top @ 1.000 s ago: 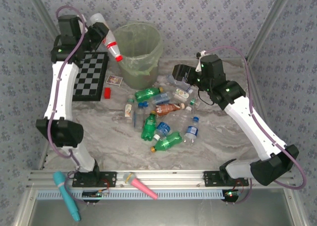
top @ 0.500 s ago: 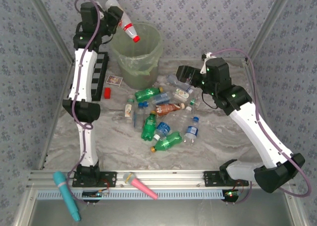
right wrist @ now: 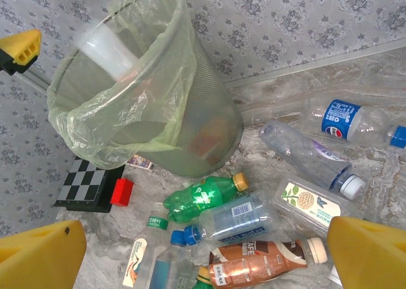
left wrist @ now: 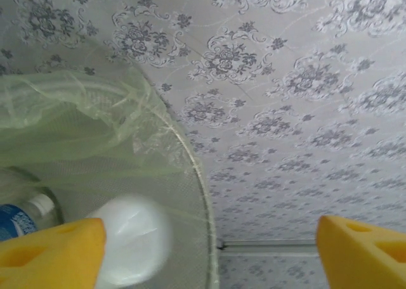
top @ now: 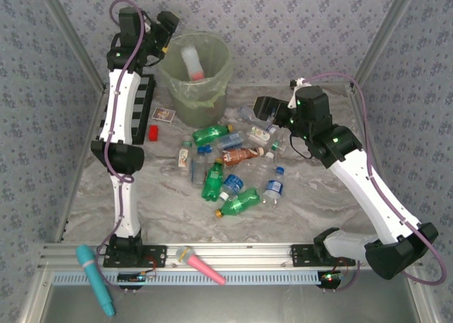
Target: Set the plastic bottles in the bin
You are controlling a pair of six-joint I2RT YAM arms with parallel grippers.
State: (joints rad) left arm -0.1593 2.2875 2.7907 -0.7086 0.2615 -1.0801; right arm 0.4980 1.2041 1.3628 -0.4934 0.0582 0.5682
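A white bottle (top: 192, 59) with a red cap shows blurred, neck-down, inside the mouth of the bin (top: 212, 100) at upper centre of the top view. Nothing touches it, so it looks mid-drop; the left gripper (top: 167, 34) hangs just left of the rim, fingers spread wide to let it go. The other plastic bottles (top: 228, 160) lie scattered mid-frame, and the right gripper (top: 265, 110), fingers also apart, hovers at the pile's upper right edge, likely lining up a pick.

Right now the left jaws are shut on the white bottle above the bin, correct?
No: the left jaws are open above the bin, and the white bottle is loose inside the bin's mouth. The top external view shows it apart from them.
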